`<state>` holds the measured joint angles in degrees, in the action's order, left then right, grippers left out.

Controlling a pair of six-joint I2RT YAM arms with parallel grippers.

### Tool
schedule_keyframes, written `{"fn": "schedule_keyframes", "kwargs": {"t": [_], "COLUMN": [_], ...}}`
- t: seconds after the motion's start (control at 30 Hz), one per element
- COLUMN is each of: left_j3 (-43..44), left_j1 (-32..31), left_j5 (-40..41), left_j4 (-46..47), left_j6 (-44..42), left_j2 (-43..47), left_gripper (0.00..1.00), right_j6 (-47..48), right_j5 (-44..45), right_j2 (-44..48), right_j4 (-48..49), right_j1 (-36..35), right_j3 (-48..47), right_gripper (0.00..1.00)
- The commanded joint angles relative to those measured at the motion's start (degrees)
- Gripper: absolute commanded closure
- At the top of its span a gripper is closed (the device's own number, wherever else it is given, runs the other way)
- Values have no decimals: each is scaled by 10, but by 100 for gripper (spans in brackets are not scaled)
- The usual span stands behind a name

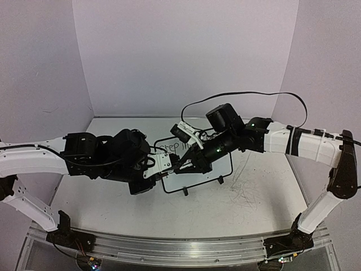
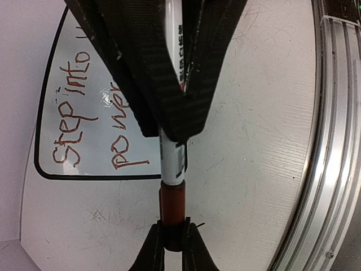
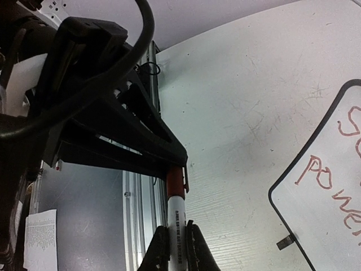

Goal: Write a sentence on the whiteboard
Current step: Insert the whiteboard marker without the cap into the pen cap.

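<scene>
Whiteboard (image 1: 221, 167) rests on the bench (image 1: 254, 197) just below and beside both end effectors. It carries the sentence (image 2: 70, 135) in red-brown ink, partly hidden. The left end effector (image 2: 172, 231) is clamped narrow on the red cap (image 2: 172, 206). The right end effector (image 3: 176, 231) is clamped on the marker barrel (image 2: 172, 161). Likely hazards: off-axis force could jam or drop the cap, and a low arm could smear the ink or shift the whiteboard.

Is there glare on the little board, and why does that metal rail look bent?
Left wrist view: a bright glare patch on the whiteboard, between the two lines of the sentence; the rail bows, likely wide-lens distortion. Right wrist view: no glare on the whiteboard, sentence sharp. Top view: even light, soft shadows, sentence small and partly covered.
</scene>
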<state>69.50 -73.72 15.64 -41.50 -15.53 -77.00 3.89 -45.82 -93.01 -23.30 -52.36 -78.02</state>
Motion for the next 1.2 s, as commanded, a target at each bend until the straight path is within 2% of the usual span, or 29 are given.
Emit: {"fn": "schedule_keyframes", "kwargs": {"t": [0.0,0.2,0.4,0.5,0.63,0.7,0.73,0.77,0.87,0.93,1.03,1.1,1.17], "left_j3": [69,66,44,40,16,-10,-22,-37,-74,-90,-97,-98,-94], "left_j1": [-30,-64,-91,-93,-92,-92,-92,-91,-91,-90,-90,-89,-89], "left_j5": [17,56,70,76,102,140,157,181,213,222,232,253,287], "left_j4": [86,162,235,244,245,244,243,241,230,218,209,212,217], "left_j6": [-25,-47,-50,-49,-37,-19,-6,7,57,86,127,147,171], "left_j2": [-17,-22,-16,-19,-6,16,26,40,86,121,162,187,203], "left_gripper": [100,100,100,100,100,100,96,87,52,39,28,25,22], "right_j6": [9,-7,-72,-79,-85,-100,-103,-105,-105,-100,-108,-113,-112], "right_j5": [-22,-20,-28,-20,6,20,24,30,48,64,81,113,195], "right_j2": [-19,-40,-38,-46,-17,14,29,46,86,95,87,76,48], "right_j4": [6,34,134,141,155,177,186,195,220,237,294,338,363], "right_j1": [-25,-66,-85,-93,-82,-53,-42,-28,-8,-8,-12,-30,-71], "right_j3": [-23,-19,14,12,52,94,115,138,191,219,257,273,260], "right_gripper": [100,100,100,100,100,100,100,100,100,100,100,100,100]}}
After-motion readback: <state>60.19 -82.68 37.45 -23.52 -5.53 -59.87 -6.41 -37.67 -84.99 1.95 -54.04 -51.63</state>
